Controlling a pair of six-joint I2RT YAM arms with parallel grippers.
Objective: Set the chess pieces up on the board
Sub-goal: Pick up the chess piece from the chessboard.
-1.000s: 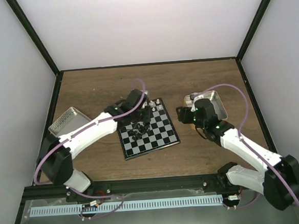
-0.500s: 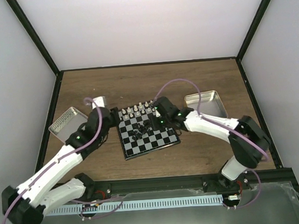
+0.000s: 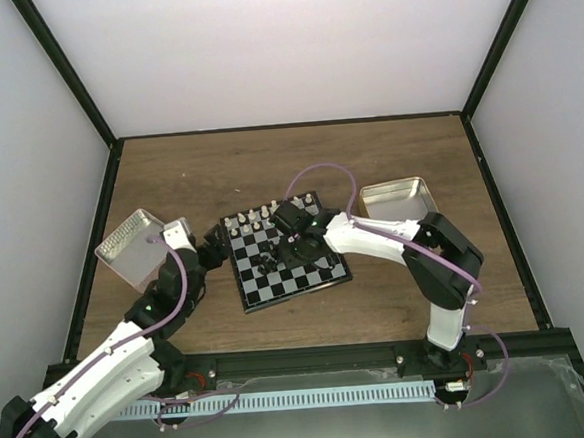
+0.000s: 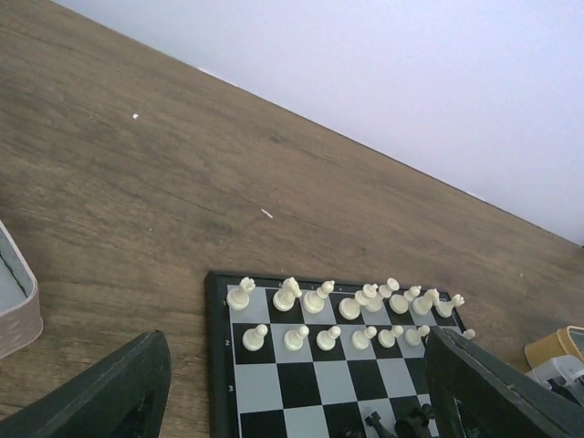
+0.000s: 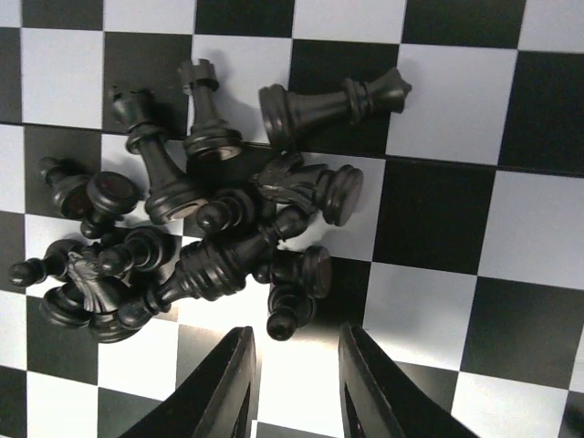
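The board (image 3: 314, 274) lies in the middle of the table. The black chess pieces (image 3: 273, 256) lie toppled in one heap on its squares. In the right wrist view the heap (image 5: 210, 228) fills the centre, with one piece (image 5: 333, 102) lying apart at the top. My right gripper (image 5: 297, 370) hovers just below the heap. Its jaws stand narrowly open with nothing between them, and a fallen pawn (image 5: 290, 315) lies just ahead of the gap. My left gripper (image 4: 297, 365) sits off the board's left edge, open wide and empty. A few black pieces (image 4: 401, 422) show at its bottom edge.
Cream pieces (image 4: 347, 306) stand in two rows along the board's far side (image 3: 267, 218). One metal tin (image 3: 131, 242) sits to the left of the board and another (image 3: 399, 199) to its right. The left tin's rim (image 4: 14, 310) shows beside my left finger.
My left arm pulled back off the board to its left edge and its jaws opened. My right arm swung from the right tin onto the board over the heap, its jaws narrowing.
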